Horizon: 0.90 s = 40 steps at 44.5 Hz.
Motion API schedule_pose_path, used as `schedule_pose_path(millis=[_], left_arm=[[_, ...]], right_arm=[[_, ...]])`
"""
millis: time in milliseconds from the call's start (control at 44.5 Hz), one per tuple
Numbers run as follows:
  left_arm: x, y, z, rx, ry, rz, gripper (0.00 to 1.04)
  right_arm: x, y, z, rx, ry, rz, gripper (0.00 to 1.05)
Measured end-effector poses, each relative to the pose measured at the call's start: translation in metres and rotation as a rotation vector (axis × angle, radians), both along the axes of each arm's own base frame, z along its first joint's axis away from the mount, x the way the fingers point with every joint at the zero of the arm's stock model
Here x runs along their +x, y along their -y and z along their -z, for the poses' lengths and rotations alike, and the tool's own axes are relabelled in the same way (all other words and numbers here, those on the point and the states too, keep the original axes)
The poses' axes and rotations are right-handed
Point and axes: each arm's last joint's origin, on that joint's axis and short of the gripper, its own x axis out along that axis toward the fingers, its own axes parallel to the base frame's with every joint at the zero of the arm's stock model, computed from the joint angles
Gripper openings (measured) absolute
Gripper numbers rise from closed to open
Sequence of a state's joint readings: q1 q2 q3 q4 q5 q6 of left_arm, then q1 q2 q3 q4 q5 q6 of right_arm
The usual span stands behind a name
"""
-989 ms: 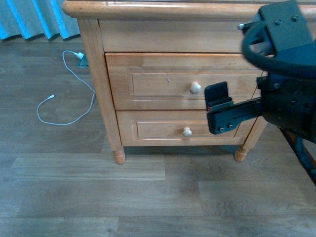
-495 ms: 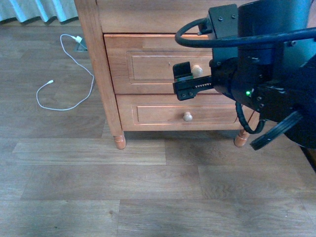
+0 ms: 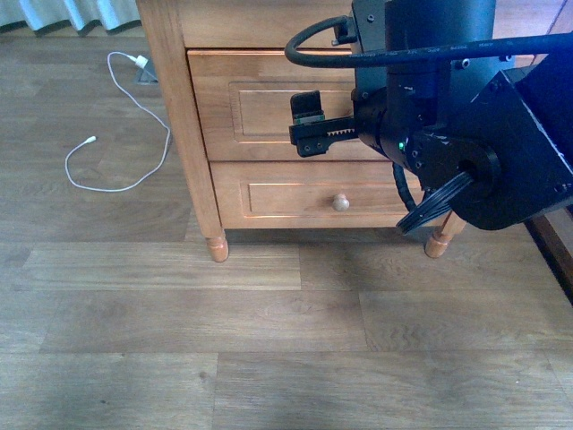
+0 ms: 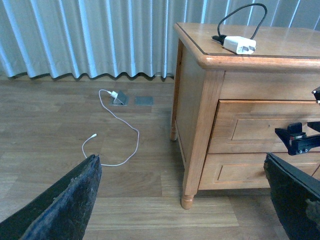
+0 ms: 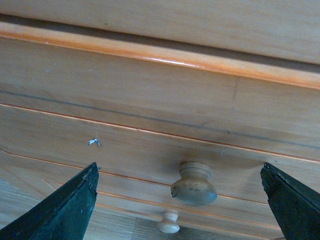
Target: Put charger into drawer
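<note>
The charger (image 4: 239, 45), a white plug block with a looping black cable, lies on top of the nightstand in the left wrist view; it is out of the front view. The drawer (image 3: 260, 107) is the upper one and is shut. In the right wrist view the drawer (image 5: 150, 115) fills the picture, with its round knob (image 5: 194, 184) between the open fingers. My right gripper (image 3: 313, 109) is open and empty, close in front of the drawer; it also shows in the left wrist view (image 4: 300, 142). My left gripper (image 4: 181, 157) is open and empty, well back from the nightstand.
A thin white cable (image 3: 125, 134) with a white plug lies on the floor left of the nightstand. The shorter lower drawer (image 3: 295, 202) is shut, with its knob (image 3: 340, 202). Nightstand legs (image 3: 217, 246) stand on wooden floor. Curtains (image 4: 90, 40) hang behind.
My right arm has moved left across the nightstand front and up to the upper drawer's knob. The front view has shifted slightly lower.
</note>
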State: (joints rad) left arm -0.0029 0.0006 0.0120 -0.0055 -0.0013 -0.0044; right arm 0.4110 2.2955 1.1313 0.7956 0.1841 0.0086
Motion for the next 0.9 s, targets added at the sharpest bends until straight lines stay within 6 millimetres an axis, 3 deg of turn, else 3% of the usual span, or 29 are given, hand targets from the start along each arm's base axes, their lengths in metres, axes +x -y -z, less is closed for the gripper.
schedule_pose_path(millis=[450, 652, 899], left_arm=[[0.0, 0.0, 0.0, 0.0, 0.0, 0.0, 0.99], [0.0, 0.0, 0.0, 0.0, 0.0, 0.0, 0.99], [0.0, 0.0, 0.0, 0.0, 0.0, 0.0, 0.99]], right_arm=[[0.005, -0.002, 0.014, -0.018, -0.027, 0.013, 0.96], [0.007, 0.001, 0.013, -0.022, -0.012, 0.039, 0.61], [0.007, 0.002, 0.013, -0.03, -0.005, 0.04, 0.26]])
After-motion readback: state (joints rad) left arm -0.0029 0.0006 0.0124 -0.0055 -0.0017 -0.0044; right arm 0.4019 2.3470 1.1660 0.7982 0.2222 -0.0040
